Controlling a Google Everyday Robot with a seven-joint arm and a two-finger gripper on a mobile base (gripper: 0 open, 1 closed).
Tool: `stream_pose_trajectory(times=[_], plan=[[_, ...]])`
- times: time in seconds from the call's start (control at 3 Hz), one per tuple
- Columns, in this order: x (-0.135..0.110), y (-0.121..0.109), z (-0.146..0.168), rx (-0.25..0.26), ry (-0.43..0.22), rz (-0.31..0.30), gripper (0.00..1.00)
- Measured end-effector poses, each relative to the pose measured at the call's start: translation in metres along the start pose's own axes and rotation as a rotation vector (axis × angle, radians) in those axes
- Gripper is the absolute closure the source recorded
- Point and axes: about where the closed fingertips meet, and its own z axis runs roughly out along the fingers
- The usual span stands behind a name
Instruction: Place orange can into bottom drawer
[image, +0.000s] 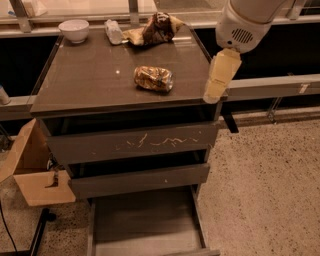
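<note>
Camera view. Orange can (153, 78) lies on its side on the glossy brown desk (90, 85), right of centre, its mottled skin looking crumpled. Bottom drawer (145, 220) stands pulled out, a shallow tray with a flat floor. Gripper (218, 80), a cream tapered block, hangs at the desk's right edge, apart from the can. Open or closed: cannot tell.

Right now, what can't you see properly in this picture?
Bottom drawer: its front end is cut off by the camera view's lower edge.
Orange can: lying on the cabinet top, print too small to read.
Claw: hangs by the cabinet top's right edge; the arm above runs off the upper edge.
</note>
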Motion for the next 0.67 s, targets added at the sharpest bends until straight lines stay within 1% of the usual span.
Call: stream_pose_trajectory(times=[0.33, 0.67], plan=[[-0.023, -0.024, 0.022, -0.001, 0.015, 0.084, 0.0], [-0.026, -0.031, 0.033, 0.004, 0.018, 0.09, 0.0]])
